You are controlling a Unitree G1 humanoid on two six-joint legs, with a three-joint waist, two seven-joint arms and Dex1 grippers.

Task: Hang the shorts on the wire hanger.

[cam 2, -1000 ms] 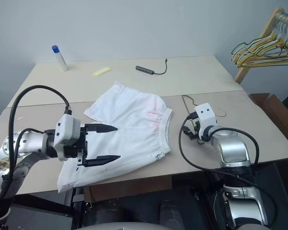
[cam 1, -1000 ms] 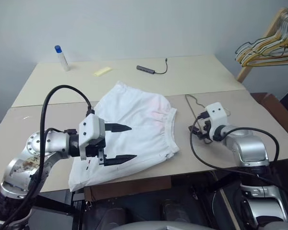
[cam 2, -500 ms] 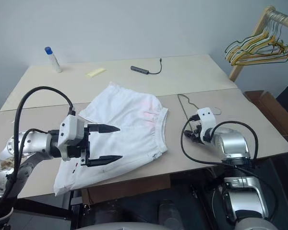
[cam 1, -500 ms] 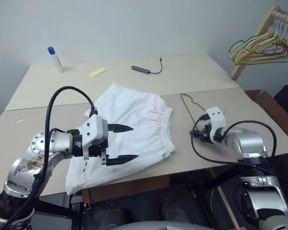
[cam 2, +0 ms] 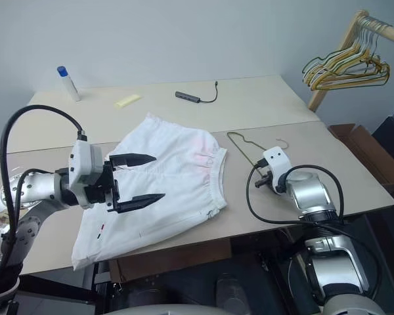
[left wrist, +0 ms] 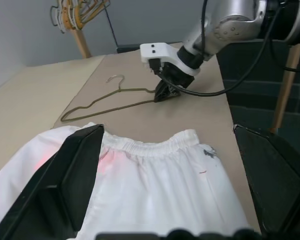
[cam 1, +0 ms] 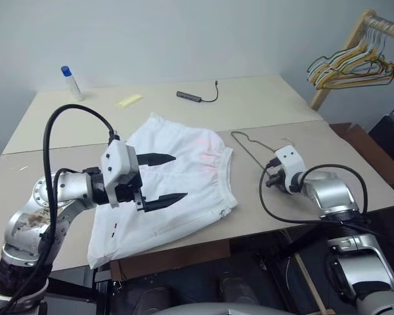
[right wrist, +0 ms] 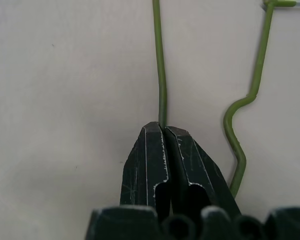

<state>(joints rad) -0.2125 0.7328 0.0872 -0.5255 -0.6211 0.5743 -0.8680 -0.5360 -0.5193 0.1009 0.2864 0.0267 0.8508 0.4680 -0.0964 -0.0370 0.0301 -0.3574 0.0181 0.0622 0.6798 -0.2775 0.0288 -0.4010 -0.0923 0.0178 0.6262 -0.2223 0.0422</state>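
White shorts (cam 1: 174,184) lie spread flat on a beige surface (cam 1: 262,105), with the gathered waistband toward the robot's right and one leg hem near the front edge. A faint pink stain marks the cloth close to the waistband, and tiny dark marks sit near the front hem.

The left gripper (cam 1: 159,178) hovers over the middle of the shorts, pointing toward the robot's right. Its two black fingers (cam 1: 154,158) are spread wide apart with nothing between them.

Just beside the waistband, on the bare surface to the robot's right, lies a thin olive-green wire hanger (cam 2: 244,143). It rests flat, its curved hook pointing away from the shorts. The right gripper (right wrist: 164,131) points down at the surface, its fingers (right wrist: 145,165) pressed together and clamped on one straight wire of the hanger. A wavy part of the same hanger runs just beside the fingers in the right wrist view.

At the far side of the surface stand a small white bottle with a blue cap (cam 1: 68,81), a yellow slip (cam 1: 131,100) and a dark adapter with a short cable (cam 1: 196,97), all well apart from the shorts. Beyond the surface's far right corner, a wooden rack (cam 1: 341,56) holds a cluster of yellowish and grey hangers (cam 1: 345,67).
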